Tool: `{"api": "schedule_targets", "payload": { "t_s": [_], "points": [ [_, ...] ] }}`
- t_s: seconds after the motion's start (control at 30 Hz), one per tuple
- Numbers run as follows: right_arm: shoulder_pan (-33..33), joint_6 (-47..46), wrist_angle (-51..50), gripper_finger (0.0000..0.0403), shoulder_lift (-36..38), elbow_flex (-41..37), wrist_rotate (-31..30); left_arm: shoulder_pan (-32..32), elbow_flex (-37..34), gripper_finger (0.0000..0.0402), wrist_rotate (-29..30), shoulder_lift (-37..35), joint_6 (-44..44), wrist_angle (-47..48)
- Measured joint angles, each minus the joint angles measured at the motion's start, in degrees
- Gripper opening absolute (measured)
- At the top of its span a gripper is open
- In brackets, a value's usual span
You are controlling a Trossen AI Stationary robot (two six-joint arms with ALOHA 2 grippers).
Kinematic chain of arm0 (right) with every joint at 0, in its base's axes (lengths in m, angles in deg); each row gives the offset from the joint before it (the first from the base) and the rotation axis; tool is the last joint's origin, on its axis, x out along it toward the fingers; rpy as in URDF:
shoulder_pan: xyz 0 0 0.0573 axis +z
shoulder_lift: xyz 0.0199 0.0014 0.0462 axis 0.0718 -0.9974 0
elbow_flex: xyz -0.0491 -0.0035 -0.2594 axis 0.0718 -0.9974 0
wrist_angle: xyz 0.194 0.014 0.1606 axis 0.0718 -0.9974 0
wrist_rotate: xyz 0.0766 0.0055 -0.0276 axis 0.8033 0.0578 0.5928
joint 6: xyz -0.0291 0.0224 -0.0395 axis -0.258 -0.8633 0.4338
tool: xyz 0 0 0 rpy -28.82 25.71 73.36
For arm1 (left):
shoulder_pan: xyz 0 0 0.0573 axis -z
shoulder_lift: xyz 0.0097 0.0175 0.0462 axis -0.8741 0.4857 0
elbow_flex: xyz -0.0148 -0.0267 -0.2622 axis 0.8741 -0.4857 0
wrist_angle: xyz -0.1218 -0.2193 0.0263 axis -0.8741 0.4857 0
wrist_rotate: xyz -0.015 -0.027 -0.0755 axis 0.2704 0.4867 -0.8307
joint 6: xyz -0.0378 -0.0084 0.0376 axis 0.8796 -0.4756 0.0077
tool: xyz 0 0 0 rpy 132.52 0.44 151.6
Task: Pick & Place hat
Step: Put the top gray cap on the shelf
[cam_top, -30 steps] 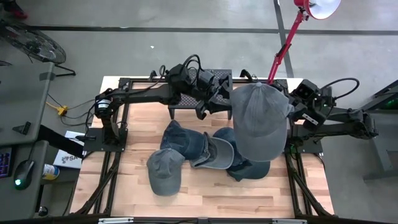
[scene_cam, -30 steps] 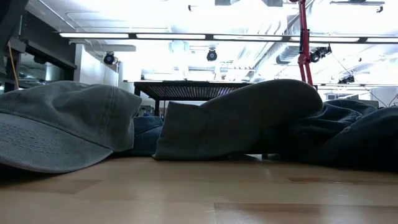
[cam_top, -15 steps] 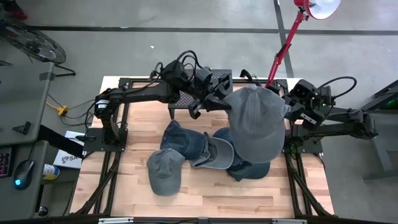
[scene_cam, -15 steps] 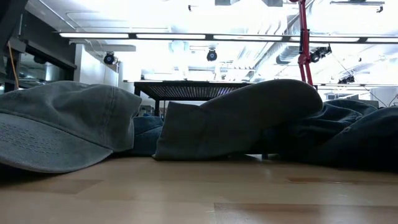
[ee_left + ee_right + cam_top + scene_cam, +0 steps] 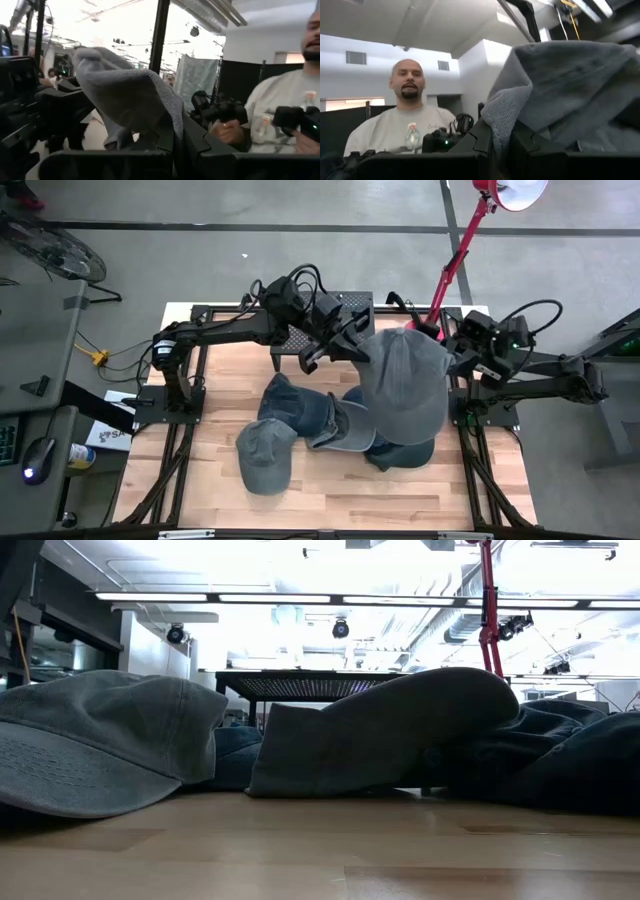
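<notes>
Wooden tabletop [image 5: 330, 490] carries several caps; both grippers' fingers pinch the grey cap [image 5: 405, 385] aloft, left gripper [image 5: 357, 350], right gripper [image 5: 452, 352]; placing remains.

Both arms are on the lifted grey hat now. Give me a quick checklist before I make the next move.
1. Left gripper shut on the grey hat: ok; fabric is pinched between its fingers in the left wrist view.
2. Right gripper shut on the same hat's opposite edge: ok.
3. Hat lifted off the pile of hats: ok; it overlaps them from above, but the low view shows no hanging hat.
4. Black mesh stand free: cannot tell; arms cover part of it.
5. Person in front of the table, holding controllers: ok, off the table.
</notes>
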Motion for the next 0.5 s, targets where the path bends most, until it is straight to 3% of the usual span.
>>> {"api": "schedule_targets", "payload": {
  "t_s": [0.27,0.5],
  "points": [
    [-0.81,2.21,-13.80,0.0024,-0.04,0.00,8.02,-2.06,0.00,0.0001,-3.93,-0.67,-1.12,6.79],
    [-1.24,3.62,-22.50,0.0024,-0.11,0.00,10.27,-2.74,-0.01,0.0001,-4.10,-0.92,-1.31,7.26]
  ]
}}
